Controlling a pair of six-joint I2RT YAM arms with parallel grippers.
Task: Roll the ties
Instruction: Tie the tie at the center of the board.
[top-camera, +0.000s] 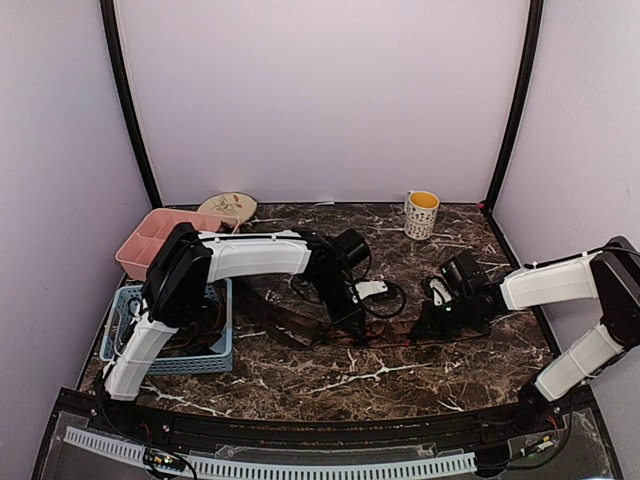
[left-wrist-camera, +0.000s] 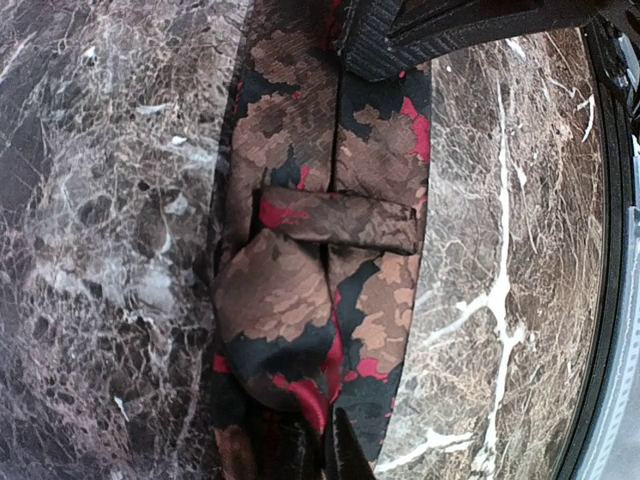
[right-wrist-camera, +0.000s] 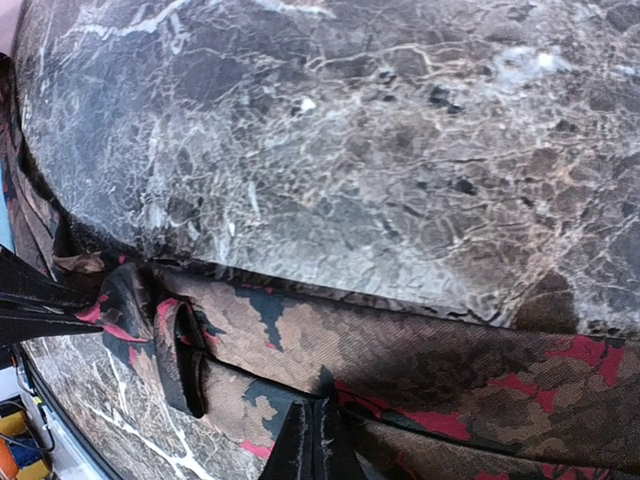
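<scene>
At the far left of the dark brown marble-patterned table top (top-camera: 330, 385) stands a light blue plastic basket with slotted walls (top-camera: 165, 364). A pink divided plastic tray (top-camera: 135, 250) sits behind it. Beside the tray, against the back wall, lies a round beige plate (top-camera: 228, 206). What is in the basket is too dark, and too hidden by the arm, to make out.

The left arm reaches over the basket toward the middle of the table, where the left gripper (top-camera: 347, 322) points down at the surface. In the left wrist view its fingertips (left-wrist-camera: 322, 448) are pressed together on bunched cloth of a long narrow necktie of brown, red and black patterned fabric (left-wrist-camera: 300, 300). A short cross-band of the same fabric (left-wrist-camera: 340, 220) lies across the strip.

The necktie (top-camera: 285, 320) lies flat on the marble in the centre. Its wider dark part is to the left of the left gripper, and the rest runs rightward between the two grippers.

The right gripper (top-camera: 428, 325) is near the left one, also low over the table. In the right wrist view its fingertips (right-wrist-camera: 315, 440) are closed, pinching the near edge of the necktie (right-wrist-camera: 420, 350). The cross-band (right-wrist-camera: 180, 350) and the dark tip of the left gripper (right-wrist-camera: 30, 300) show at the left of that view.

At the back right, well apart from both arms, stands a white spotted ceramic mug with a yellow inside (top-camera: 421, 214).
</scene>
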